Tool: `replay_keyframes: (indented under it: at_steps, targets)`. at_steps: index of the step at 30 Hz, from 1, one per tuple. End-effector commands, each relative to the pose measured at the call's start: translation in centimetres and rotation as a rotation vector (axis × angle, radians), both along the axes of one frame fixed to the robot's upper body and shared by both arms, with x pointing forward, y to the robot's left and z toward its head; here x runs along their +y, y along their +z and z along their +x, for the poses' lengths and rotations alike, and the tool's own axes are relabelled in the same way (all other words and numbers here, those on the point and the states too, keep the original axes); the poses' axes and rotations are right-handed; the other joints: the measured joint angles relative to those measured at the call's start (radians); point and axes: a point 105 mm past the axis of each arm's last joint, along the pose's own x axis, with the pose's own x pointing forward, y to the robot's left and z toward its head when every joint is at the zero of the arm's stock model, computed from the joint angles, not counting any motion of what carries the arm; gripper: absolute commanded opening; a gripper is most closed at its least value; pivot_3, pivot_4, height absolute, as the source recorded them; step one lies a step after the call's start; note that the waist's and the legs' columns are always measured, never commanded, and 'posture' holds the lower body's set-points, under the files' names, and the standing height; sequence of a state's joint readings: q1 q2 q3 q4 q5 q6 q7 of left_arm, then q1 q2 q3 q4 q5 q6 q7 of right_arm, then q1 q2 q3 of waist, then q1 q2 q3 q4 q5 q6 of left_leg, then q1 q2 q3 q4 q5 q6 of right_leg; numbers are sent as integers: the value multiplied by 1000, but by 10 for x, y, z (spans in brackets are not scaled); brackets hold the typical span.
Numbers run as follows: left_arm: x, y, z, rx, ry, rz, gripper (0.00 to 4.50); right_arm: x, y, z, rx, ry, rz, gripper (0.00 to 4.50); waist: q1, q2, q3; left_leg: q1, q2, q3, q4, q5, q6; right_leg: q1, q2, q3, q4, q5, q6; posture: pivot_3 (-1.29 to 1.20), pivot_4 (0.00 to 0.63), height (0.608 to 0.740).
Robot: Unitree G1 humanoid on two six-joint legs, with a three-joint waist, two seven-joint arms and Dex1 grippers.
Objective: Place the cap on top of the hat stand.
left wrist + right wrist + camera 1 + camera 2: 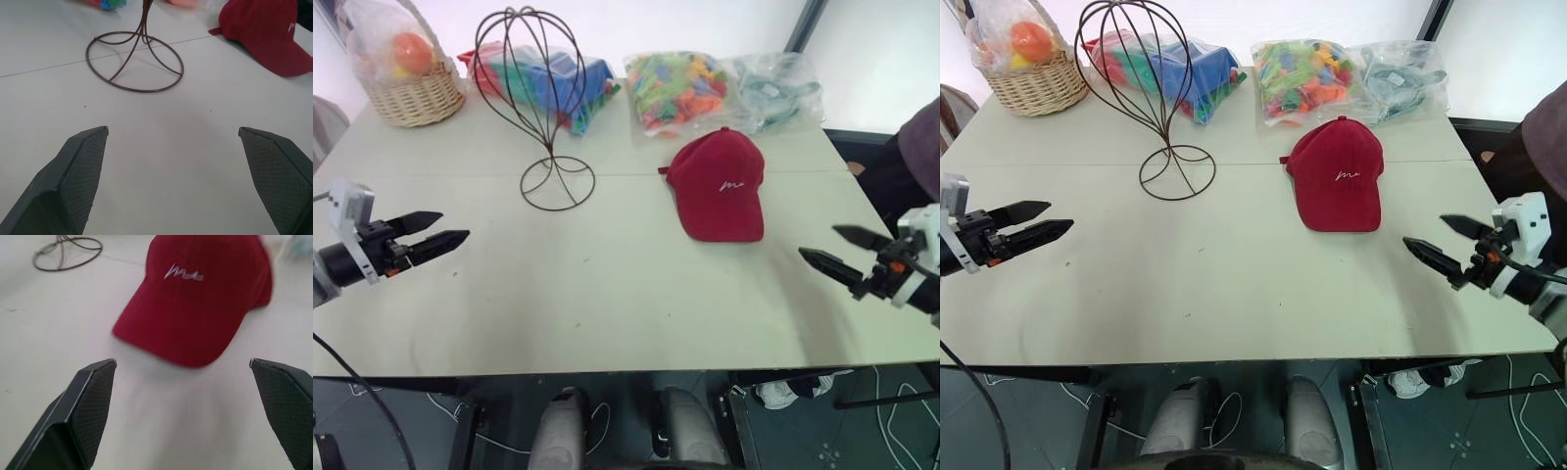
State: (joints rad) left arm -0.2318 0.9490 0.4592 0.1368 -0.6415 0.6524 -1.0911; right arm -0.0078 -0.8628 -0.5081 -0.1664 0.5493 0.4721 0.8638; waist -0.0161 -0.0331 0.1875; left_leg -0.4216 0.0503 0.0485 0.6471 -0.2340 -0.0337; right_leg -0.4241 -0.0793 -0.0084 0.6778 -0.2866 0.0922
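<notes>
Black-fingered left gripper (pixel 452 227), hovering low over the pale table (pixel 607 294), well to the left of the hat stand and nearer the table's front edge; fingers spread apart, nothing between them (wrist view aimed at the stand's ring base). Woven basket (pixel 411 93) with a bagged orange ball, behind and to the left of the stand, at the far left corner. Dark wire hat stand (pixel 543 108), upright, egg-shaped cage bare. Bag of blue and green pieces (pixel 573 83) just behind the stand. Further bags (pixel 690 88) of colourful bits to the right of the stand, at the far edge. Red cap (pixel 720 186), flat on the table to the right of the stand, well apart from it, brim toward the front edge. Right gripper (pixel 832 247), far right of the stand, beyond the cap; fingers wide apart, empty.
</notes>
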Motion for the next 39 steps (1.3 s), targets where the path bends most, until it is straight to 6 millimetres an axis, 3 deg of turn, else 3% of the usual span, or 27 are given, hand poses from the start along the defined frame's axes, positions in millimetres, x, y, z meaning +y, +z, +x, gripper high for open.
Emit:
replay_keyframes:
  at_steps: [1,5,9,12,17,21,30,39]
  targets:
    - [1,22,-6,-46,-57,35,4500,1,11,8,-100,19,-186,4477,1,0,0,0,0,0,0,0,0,0,0,0,0,0,0,0,150,740]
    - [-17,29,-6,-21,-184,28,4500,17,24,19,-256,82,-420,4477,0,1,0,0,0,1,0,0,0,0,0,0,0,0,0,0,150,740]
    - [-40,42,-7,-21,-303,-25,4500,36,-1,13,-354,245,-744,4477,4,0,0,0,0,1,0,0,0,0,0,0,0,0,0,0,150,740]
    - [-47,45,-6,-17,-340,-48,4500,35,-28,2,-430,368,-965,4477,3,0,0,-2,0,1,0,0,0,0,0,0,-3,0,1,0,150,740]
    - [-53,47,-8,11,-398,-100,4500,16,-58,-3,-523,426,-1103,4477,-6,0,0,-1,0,1,1,0,0,0,0,0,-3,1,2,0,150,740]
    - [-66,36,-24,107,-524,-75,4500,13,-54,12,-635,406,-1136,4477,-26,1,1,-1,0,1,1,0,0,0,0,1,-3,1,2,0,150,740]
    - [-67,29,-28,138,-541,-34,4500,31,-51,45,-844,434,-1239,4477,-31,2,1,1,0,2,1,0,-1,0,0,2,-1,1,1,0,150,740]
    - [-72,29,-26,106,-519,-54,4500,49,-73,73,-967,492,-1346,4477,-46,0,0,2,0,2,1,1,-1,1,0,3,-1,1,1,0,150,740]
